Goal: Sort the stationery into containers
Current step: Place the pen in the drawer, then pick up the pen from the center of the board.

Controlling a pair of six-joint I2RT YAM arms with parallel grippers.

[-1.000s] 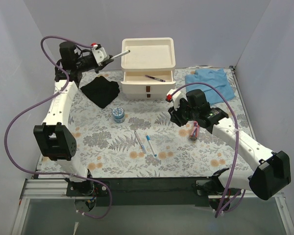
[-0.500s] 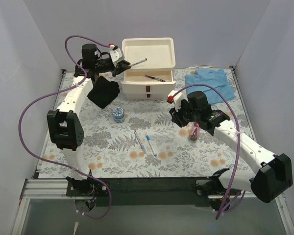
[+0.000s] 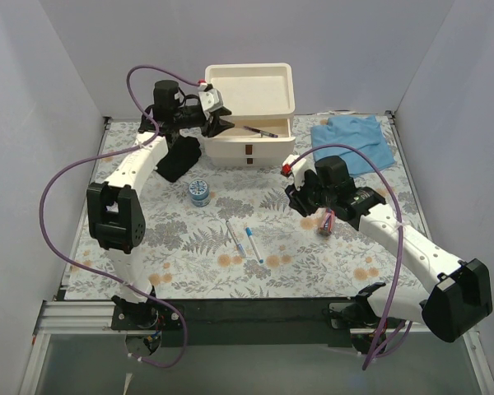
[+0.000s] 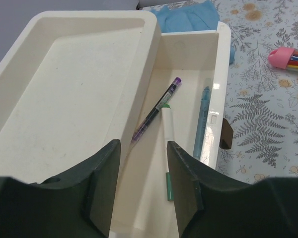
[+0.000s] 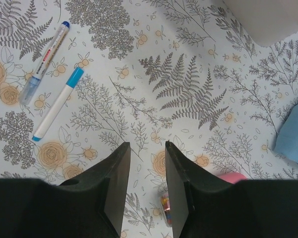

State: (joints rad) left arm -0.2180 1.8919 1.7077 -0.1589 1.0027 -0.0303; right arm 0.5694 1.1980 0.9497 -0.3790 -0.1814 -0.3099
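The cream organiser [image 3: 249,90] stands at the back with its top drawer [image 4: 186,54] pulled out. My left gripper [image 3: 221,123] is open and empty over the drawer's left end [image 4: 142,163]. A white pen with green ends [image 4: 167,126], a purple pen [image 4: 156,109] and a blue pen [image 4: 202,119] lie in the drawer. My right gripper [image 3: 296,196] is open and empty above the table [image 5: 147,153]. The pink-capped tube [image 3: 328,220] lies just right of it [image 5: 165,203]. Two blue-capped pens [image 3: 233,237] [image 3: 253,244] and the blue tub [image 3: 199,192] lie on the table.
A black cloth [image 3: 177,155] lies left of the organiser under the left arm. A blue cloth [image 3: 354,140] lies at the back right. The two pens also show in the right wrist view [image 5: 44,62] [image 5: 57,111]. White walls close in the table.
My left arm has swung right from the organiser's left side to the open drawer. The pen it held now lies in the drawer. The right arm has barely moved.
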